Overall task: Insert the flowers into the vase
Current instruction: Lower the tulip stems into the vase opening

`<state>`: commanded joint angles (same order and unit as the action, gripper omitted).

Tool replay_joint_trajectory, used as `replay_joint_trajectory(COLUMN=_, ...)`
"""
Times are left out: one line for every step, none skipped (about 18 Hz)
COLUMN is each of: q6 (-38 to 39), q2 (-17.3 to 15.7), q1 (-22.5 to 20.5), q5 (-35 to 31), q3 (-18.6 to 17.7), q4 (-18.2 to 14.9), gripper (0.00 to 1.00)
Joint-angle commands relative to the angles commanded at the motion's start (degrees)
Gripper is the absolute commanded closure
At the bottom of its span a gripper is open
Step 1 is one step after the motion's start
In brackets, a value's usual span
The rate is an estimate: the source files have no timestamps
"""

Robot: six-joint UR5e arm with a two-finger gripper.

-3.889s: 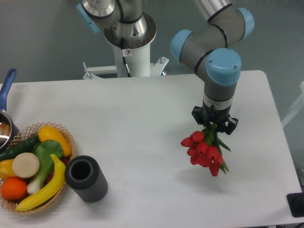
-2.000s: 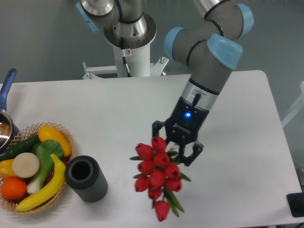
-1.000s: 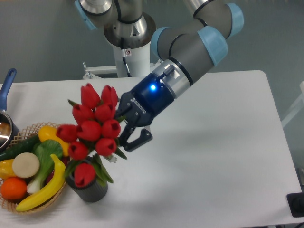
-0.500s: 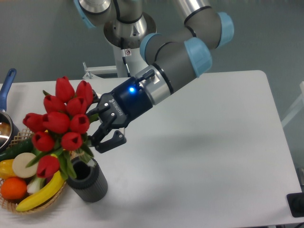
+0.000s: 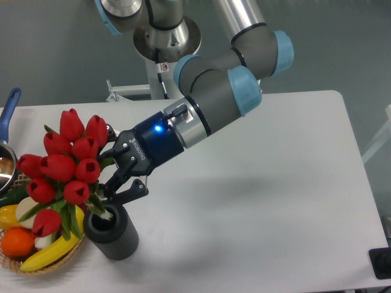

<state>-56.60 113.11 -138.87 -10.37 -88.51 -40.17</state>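
I see the flowers bunched above the vase, their stem ends dipping at its round opening, red buds leaning left over the wicker basket. The vase stands upright on the white table, touching the basket's right edge. My gripper reaches in from the right, fingers clamped around the green stems just above the vase rim.

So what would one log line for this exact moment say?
gripper: shut on flowers | stem ends at vase mouth | blooms over basket | not released
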Motion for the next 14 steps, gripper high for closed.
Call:
replay_joint_trajectory(q6=-0.09, q2=0.35, q1=0.09, q5=0.00, q3=0.00, q4=0.00, gripper=0.78)
replay_joint_trajectory(q6=-0.09, q2=0.44, q1=0.09, q5=0.00, q3=0.00, q4=0.00, gripper=0.78)
replay_joint_trajectory(q6=-0.09, q2=0.44, q1=0.09, q5=0.00, q3=-0.09, q4=0.00, gripper=0.77)
replay_joint_trajectory(q6=-0.09, q2=0.70, q1=0.09, q5=0.00, q3=-0.17, q4=0.00, gripper=0.77)
replay_joint_trajectory(q6=-0.09, q2=0.79, q1=0.18, q5=-0.09, q3=-0.26, q4=0.00, gripper=0.77)
replay_joint_trajectory(q6=-0.18, q2=1.14, q1=0.18, q5=-0.17, q3=-0.35, q4=0.00, gripper=0.77)
replay_joint_trajectory(q6=-0.35, q2=1.23, q1=0.18, q5=-0.52, q3=-0.53, q4=0.00, gripper=0.76)
replay_joint_trajectory(q6=-0.53, q2=1.23, q1=0.18, q5=-0.61, q3=-0.53, q4=0.00, gripper=0.76)
replay_joint_trajectory(q6=-0.53, q2=1.41, q1=0.18, q5=-0.70, q3=-0.79, q4=-0.09, gripper=0.76)
replay_joint_trajectory(q6=-0.62, q2=1.32, q1=0.09, q5=-0.79, q3=-1.40, q4=0.00, gripper=0.76)
replay_joint_trajectory(q6=-0.88, q2=1.32, q1=0.09, q5=-0.88, q3=-2.10, q4=0.00, gripper=0.76)
replay_joint_trajectory(q6=-1.66, q2=1.32, q1=0.09, q5=-0.88, q3=-2.89, q4=0.00, gripper=0.76)
replay_joint_trajectory(q6=-2.98, q2=1.32, q1=0.09, q5=-0.88, q3=-3.77, q4=0.00, gripper=0.76)
replay_joint_trajectory(q6=-4.21, q2=1.41, q1=0.09, q5=-0.88, q3=-4.48, q4=0.00, gripper=0.76)
